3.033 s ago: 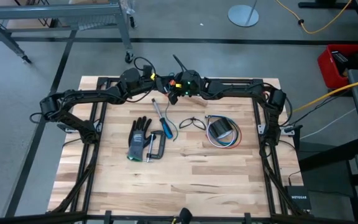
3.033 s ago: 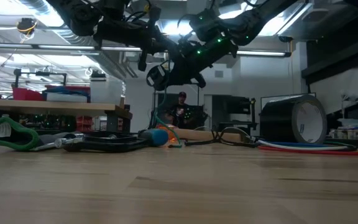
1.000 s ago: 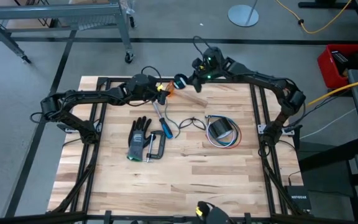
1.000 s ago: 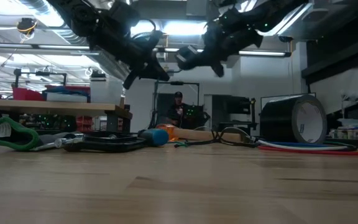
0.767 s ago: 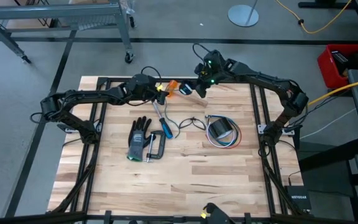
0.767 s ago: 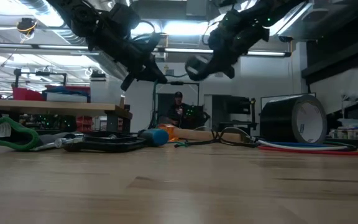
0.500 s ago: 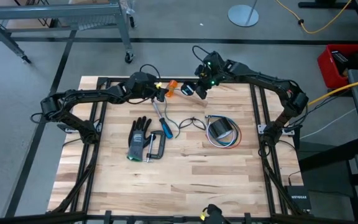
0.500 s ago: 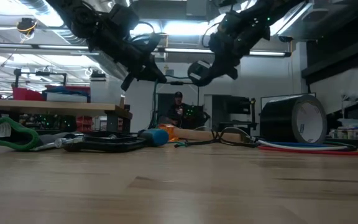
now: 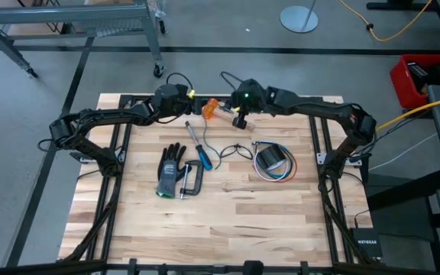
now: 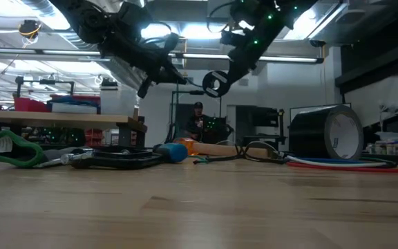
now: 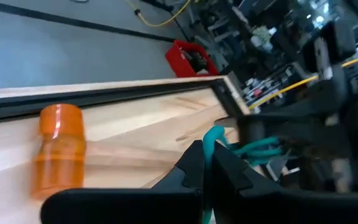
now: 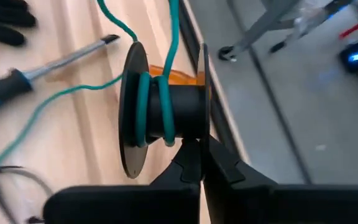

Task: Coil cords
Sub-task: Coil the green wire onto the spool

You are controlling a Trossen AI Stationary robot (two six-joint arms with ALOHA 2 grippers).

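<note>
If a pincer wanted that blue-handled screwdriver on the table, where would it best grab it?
Probably the blue handle, from straight above. The screwdriver lies flat, its handle the thickest part, so fingers could straddle it crosswise; the thin shaft offers less grip.

Quick count: two grippers, the left gripper (image 11: 207, 163) and the right gripper (image 12: 194, 158). One black spool (image 12: 160, 112) just past the right fingertips, one teal-green cord (image 12: 149, 102) wound on it. One orange hammer head (image 11: 59, 149), one blue-handled screwdriver (image 9: 193, 136), one black glove (image 9: 171, 168), one clamp (image 9: 192, 181), one tape roll (image 9: 270, 159), one red-white-blue wire bundle (image 9: 290, 172).
</note>
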